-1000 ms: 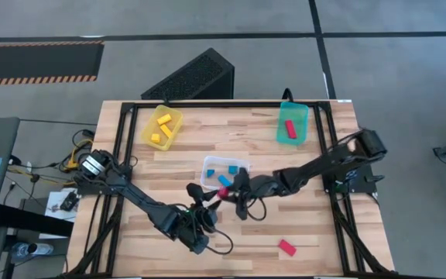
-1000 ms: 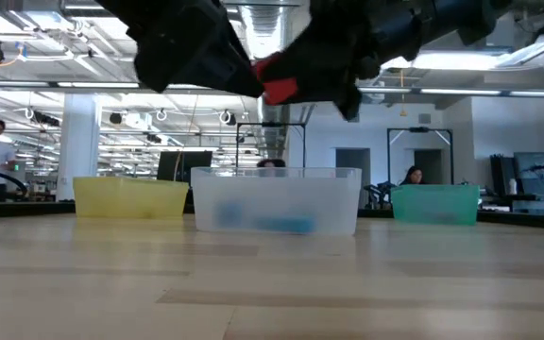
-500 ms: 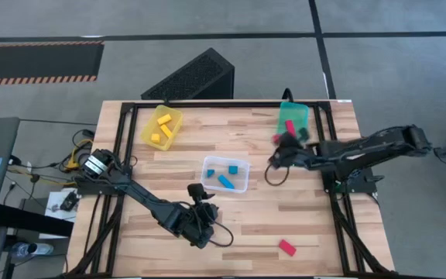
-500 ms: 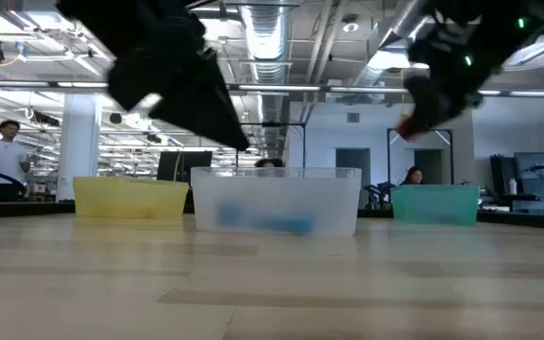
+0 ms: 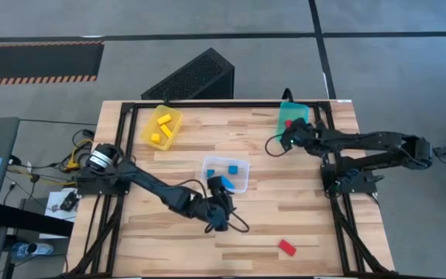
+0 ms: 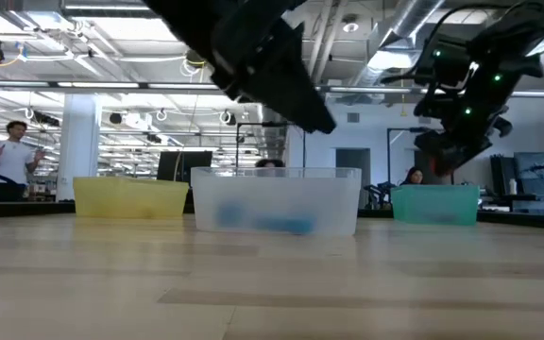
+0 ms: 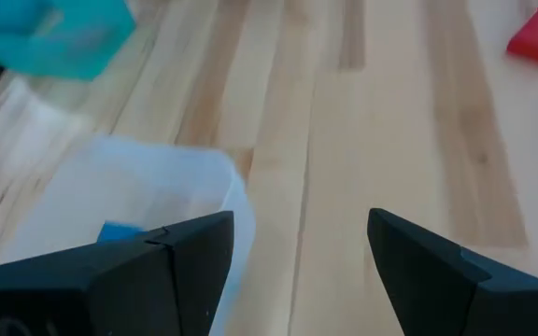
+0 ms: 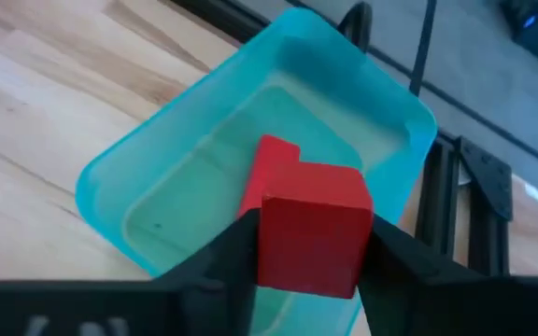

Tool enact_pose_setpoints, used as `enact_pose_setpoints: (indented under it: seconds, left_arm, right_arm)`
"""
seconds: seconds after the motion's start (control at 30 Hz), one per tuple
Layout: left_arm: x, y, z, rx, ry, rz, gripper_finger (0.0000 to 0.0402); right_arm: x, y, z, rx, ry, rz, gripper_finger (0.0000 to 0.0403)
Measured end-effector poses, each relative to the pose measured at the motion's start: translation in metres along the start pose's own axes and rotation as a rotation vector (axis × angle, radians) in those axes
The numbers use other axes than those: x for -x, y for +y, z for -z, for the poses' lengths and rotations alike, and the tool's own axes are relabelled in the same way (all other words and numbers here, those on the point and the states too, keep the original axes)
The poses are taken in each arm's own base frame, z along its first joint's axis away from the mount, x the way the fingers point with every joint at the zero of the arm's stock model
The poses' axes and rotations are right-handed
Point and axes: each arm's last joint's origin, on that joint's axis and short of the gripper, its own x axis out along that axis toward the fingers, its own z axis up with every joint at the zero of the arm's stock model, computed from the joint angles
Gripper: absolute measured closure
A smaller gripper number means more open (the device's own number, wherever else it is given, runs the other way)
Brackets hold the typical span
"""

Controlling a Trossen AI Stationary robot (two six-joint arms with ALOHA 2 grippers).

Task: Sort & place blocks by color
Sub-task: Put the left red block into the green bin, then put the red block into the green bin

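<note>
Right gripper clamps a red cube over the teal bin, poised to drop it beside what looks like another red block inside; left gripper, fingers apart and empty, waits well short of that bin.

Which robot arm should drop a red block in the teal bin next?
The right. Its tool already holds a red block right above the teal bin; the left tool is empty, by the clear bin.
</note>
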Motion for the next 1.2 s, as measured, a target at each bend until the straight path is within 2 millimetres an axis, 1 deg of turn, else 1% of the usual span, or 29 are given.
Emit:
enact_pose_setpoints:
  seconds: [0.1,0.2,0.27,0.33,0.4,0.47,0.53,0.6,0.73,0.8,0.93,1.03,1.2]
  left_arm:
    - [-0.004,0.005,-0.007,-0.002,-0.041,0.037,0.0164]
    - [-0.008,0.011,-0.014,0.003,-0.090,0.080,0.0164]
    - [-0.010,0.014,-0.020,0.009,-0.128,0.123,0.0164]
    - [-0.014,0.015,-0.025,0.013,-0.184,0.172,0.0164]
    - [-0.024,0.011,-0.030,0.017,-0.286,0.249,0.0164]
    - [-0.039,0.001,-0.028,-0.022,-0.396,0.351,0.0164]
    - [-0.057,-0.008,-0.022,-0.071,-0.457,0.419,0.0164]
    - [-0.075,-0.016,-0.020,-0.091,-0.470,0.475,0.0164]
    - [-0.106,-0.024,-0.033,-0.116,-0.473,0.609,0.0164]
    - [-0.123,-0.029,-0.039,-0.141,-0.465,0.650,0.0164]
    - [-0.149,-0.043,-0.046,-0.226,-0.438,0.738,0.0164]
    - [-0.162,-0.052,-0.050,-0.288,-0.416,0.787,0.0164]
    - [-0.173,-0.059,-0.058,-0.329,-0.462,0.815,0.0164]
  right_arm:
    - [-0.002,-0.002,-0.001,-0.002,0.007,0.002,0.0184]
    - [0.000,-0.003,-0.002,0.006,0.002,-0.021,0.0143]
    - [0.004,-0.002,-0.001,0.013,-0.002,-0.043,0.0125]
    - [0.012,0.001,0.002,0.000,-0.011,-0.085,0.0113]
    - [0.026,0.007,0.009,-0.009,-0.017,-0.149,0.0108]
    - [0.043,0.016,0.019,-0.010,-0.038,-0.229,0.0108]
    - [0.062,0.022,0.030,-0.013,-0.066,-0.319,0.0109]
    - [0.080,0.027,0.042,-0.025,-0.082,-0.421,0.0110]
    - [0.110,0.029,0.065,-0.055,-0.074,-0.608,0.0110]
    - [0.122,0.028,0.074,-0.074,-0.075,-0.674,0.0110]
    - [0.136,0.025,0.087,-0.114,-0.092,-0.752,0.0110]
    - [0.142,0.023,0.093,-0.144,-0.094,-0.793,0.0110]
    - [0.147,0.021,0.097,-0.180,-0.091,-0.822,0.0110]
